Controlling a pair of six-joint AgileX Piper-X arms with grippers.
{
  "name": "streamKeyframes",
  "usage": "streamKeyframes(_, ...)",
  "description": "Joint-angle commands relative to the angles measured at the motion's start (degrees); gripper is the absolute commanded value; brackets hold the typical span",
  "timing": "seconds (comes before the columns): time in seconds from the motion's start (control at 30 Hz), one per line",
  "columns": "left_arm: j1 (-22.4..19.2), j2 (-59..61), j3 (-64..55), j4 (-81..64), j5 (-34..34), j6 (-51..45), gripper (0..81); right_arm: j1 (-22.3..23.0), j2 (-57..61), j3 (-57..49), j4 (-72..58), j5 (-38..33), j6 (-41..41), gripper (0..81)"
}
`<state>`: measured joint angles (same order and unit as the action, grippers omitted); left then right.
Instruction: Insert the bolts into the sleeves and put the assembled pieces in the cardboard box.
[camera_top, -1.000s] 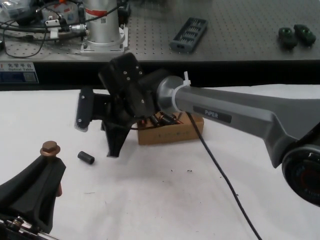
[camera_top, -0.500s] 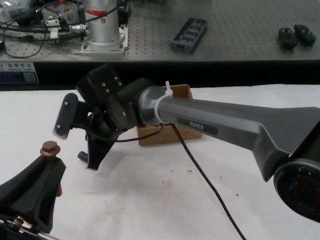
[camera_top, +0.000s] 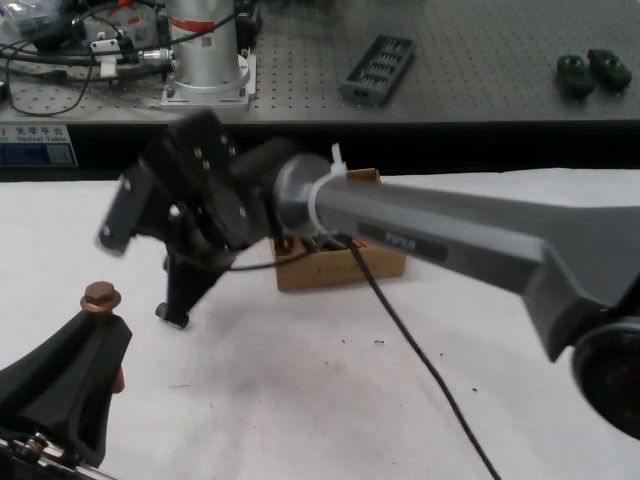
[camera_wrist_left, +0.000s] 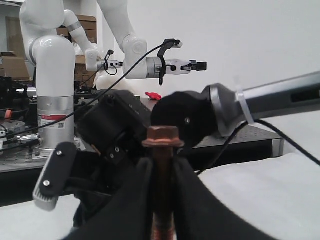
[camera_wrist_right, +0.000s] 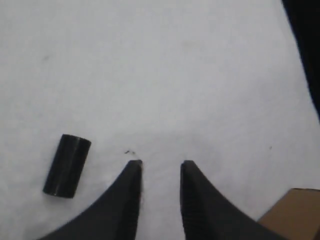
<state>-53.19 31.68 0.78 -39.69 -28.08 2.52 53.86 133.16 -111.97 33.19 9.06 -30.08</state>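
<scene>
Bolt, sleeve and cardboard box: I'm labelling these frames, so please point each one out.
bolt (camera_wrist_left: 161, 136), left wrist view, on its hex head.
sleeve (camera_wrist_right: 67, 165), right wrist view, on the middle of its side.
cardboard box (camera_top: 320, 272), high view, on its front wall.

A copper-coloured hex-head bolt (camera_wrist_left: 161, 137) is held upright; a short black cylindrical sleeve (camera_wrist_right: 67, 165) is laid sideways — apart from a brown cardboard box (camera_top: 340, 272).

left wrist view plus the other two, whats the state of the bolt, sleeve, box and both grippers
bolt: upright, head up, gripped by its shank
left gripper: shut on the bolt
sleeve: lying on its side, free
right gripper: open, empty, sleeve beside it
cardboard box: standing upright, top open
</scene>
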Motion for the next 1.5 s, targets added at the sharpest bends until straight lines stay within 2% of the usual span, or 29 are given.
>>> streamKeyframes(0.0,-0.24,-0.44,-0.78,-1.72,4.88,0.33,0.6,0.54,-2.32,-0.43,2.32,-2.64,2.47,25.3)
streamKeyframes(0.13,-0.24,-0.44,-0.78,-2.4,9.53,-0.02,0.6,0.87,-2.3,-0.97,4.4,-4.49,5.68,25.4)
streamKeyframes(0.33,-0.24,-0.44,-0.78,-2.38,10.48,-0.02,0.6,0.15,-2.01,-0.97,5.7,-9.06,9.98,25.4)
streamKeyframes(0.57,-0.24,-0.44,-0.78,-2.38,12.52,-0.02,0.6,-2.9,-0.35,-0.97,5.83,-18.98,16.05,25.4)
streamKeyframes(0.77,-0.24,-0.44,-0.78,-2.38,12.52,-0.02,0.6,-3.85,2.42,-1.09,5.93,-19.09,16.38,25.4)
streamKeyframes(0.9,-0.24,-0.44,-0.78,-2.38,12.52,-0.02,0.6,-3.85,3.56,-1.61,5.76,-22.7,16.38,25.4)
streamKeyframes(1.13,-0.24,-0.44,-0.78,-2.38,12.52,-0.02,0.6,-3.01,3.72,-1.79,2.55,-24.11,17.47,25.4)
streamKeyframes(1.47,-0.24,-0.44,-0.78,-2.38,12.52,-0.02,0.6,-2.85,6.91,-2.0,2.23,-24.02,19.16,25.4)
